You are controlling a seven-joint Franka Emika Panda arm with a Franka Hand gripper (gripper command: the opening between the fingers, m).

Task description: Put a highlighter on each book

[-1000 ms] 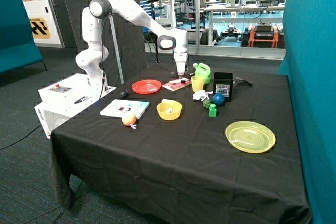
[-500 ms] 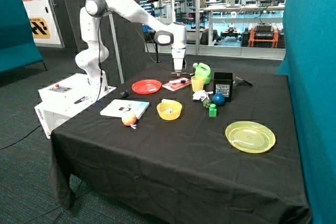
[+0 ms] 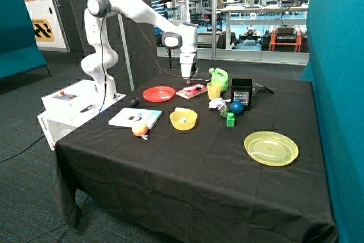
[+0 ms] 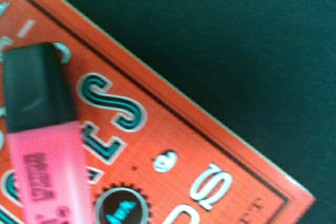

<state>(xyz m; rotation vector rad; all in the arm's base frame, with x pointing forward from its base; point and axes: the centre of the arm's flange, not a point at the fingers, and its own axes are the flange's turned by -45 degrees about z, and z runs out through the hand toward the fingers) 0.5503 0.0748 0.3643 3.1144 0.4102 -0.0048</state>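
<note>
The pink highlighter (image 4: 50, 177) with a black cap lies flat on the pink-red book (image 4: 173, 145). In the outside view this book (image 3: 187, 92) sits at the back of the table beside the red plate, with the highlighter (image 3: 197, 88) on it. The gripper (image 3: 187, 76) hangs a little above the book's edge toward the plate and touches nothing I can see. The larger white book (image 3: 135, 118) with a teal edge lies near the table's front left, with nothing on its cover. I cannot pick out the pale yellow highlighter.
A red plate (image 3: 158, 93), a yellow cup (image 3: 214, 90), a green jug (image 3: 219, 77) and a black box (image 3: 241, 92) stand around the pink-red book. A yellow bowl (image 3: 183, 119), an orange-yellow toy (image 3: 140, 130), a blue ball (image 3: 236, 107), a green block (image 3: 230, 119) and a yellow plate (image 3: 271, 148) lie nearer the front.
The gripper has risen from just over the pink-red book and shifted toward the red plate. The pink highlighter stays lying on the book.
</note>
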